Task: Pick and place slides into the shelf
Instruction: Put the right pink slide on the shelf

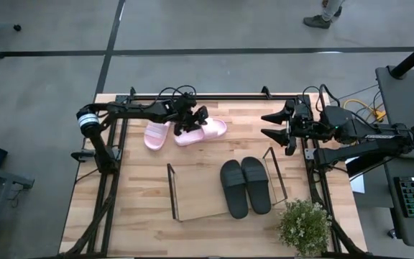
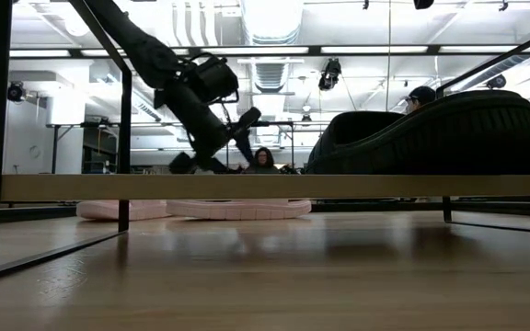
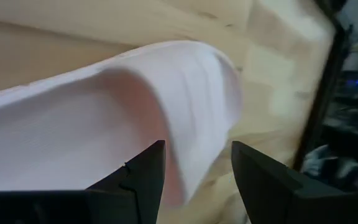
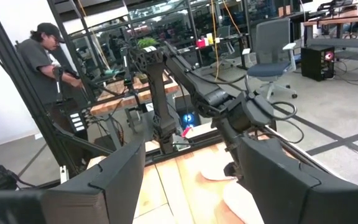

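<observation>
Two pale pink slides lie sole-down on the table's far middle, one on the left [image 1: 157,135] and one on the right [image 1: 205,132]. My left gripper [image 1: 192,122] is open and low over the right one. In the left wrist view its fingers [image 3: 143,177] stand on either side of the edge of that slide's wide strap [image 3: 191,99]. Two black slides [image 1: 244,185] lie side by side in the right half of the shelf [image 1: 172,191]. My right gripper [image 1: 270,124] is open and empty at the table's far right. My left gripper comes at the right pink slide slanting down from the table's far left, with the strap's edge [image 3: 194,134] in the gap between its open fingers. I cannot tell whether either finger touches the strap. The slide lies flat on the table.
A small potted plant [image 1: 304,224] stands at the near right corner. The big black metal frame [image 1: 113,173] edges the table. The left half of the shelf's base [image 1: 196,191] is bare. A person [image 4: 45,62] stands beyond the table.
</observation>
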